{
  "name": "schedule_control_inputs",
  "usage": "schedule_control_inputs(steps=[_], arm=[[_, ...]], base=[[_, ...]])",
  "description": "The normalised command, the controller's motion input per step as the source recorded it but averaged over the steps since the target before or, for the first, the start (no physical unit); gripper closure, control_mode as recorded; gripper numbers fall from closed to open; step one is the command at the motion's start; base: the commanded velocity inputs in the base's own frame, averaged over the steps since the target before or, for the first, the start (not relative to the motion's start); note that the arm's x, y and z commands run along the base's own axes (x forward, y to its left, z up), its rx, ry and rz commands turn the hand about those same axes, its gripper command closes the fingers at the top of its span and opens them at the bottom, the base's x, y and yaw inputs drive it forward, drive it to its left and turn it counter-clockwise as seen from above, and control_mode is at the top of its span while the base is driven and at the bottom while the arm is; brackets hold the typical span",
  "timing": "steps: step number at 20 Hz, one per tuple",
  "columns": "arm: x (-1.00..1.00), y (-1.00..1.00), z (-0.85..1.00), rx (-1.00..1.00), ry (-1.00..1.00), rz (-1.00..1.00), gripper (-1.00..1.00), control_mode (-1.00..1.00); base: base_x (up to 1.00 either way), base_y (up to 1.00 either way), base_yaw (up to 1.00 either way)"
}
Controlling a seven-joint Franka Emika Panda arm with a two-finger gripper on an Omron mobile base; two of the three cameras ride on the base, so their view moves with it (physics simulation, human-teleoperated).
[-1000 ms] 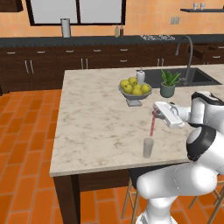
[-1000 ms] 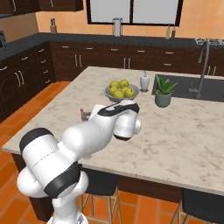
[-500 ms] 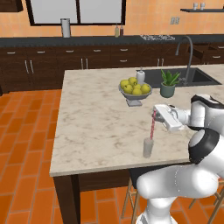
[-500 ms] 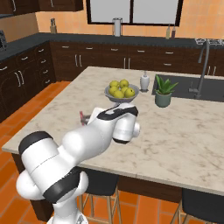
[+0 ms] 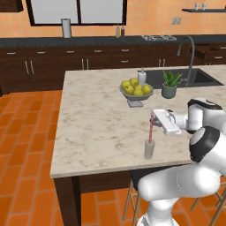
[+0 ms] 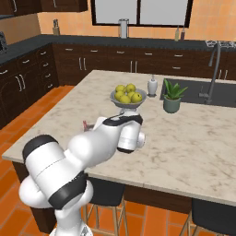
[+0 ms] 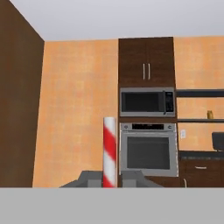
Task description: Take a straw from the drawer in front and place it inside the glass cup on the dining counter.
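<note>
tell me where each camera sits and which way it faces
Left base view: behind the arm's left, looking down over the dining counter; arm at lower right, gripper holding the straw above the glass cup.
Right base view: behind its right; arm at lower left; shares the fruit bowl.
Hand view: level, facing a wall oven, straw between the fingertips.

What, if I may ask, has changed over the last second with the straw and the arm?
The end effector, shut on the straw, has carried it down, so its lower end now reaches into the glass cup. The cup, fruit bowl and potted plant on the dining counter stayed put.
</note>
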Motion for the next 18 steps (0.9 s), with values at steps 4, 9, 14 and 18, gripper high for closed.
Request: schedule_control_inputs(steps=[4, 9, 14, 18], arm=[[0.22, 0.00, -0.24, 0.00, 0.00, 0.00, 1.00, -1.00], [0.10, 0.00, -0.27, 0.00, 0.00, 0.00, 1.00, -1.00], [0.10, 0.00, -0.26, -0.01, 0.00, 0.00, 1.00, -1.00], [0.03, 0.00, -0.31, -0.02, 0.00, 0.00, 1.00, -1.00]], base=[[0.00, 0.00, 0.00], [0.00, 0.00, 0.00], [0.00, 0.00, 0.00], [0.00, 0.00, 0.00]])
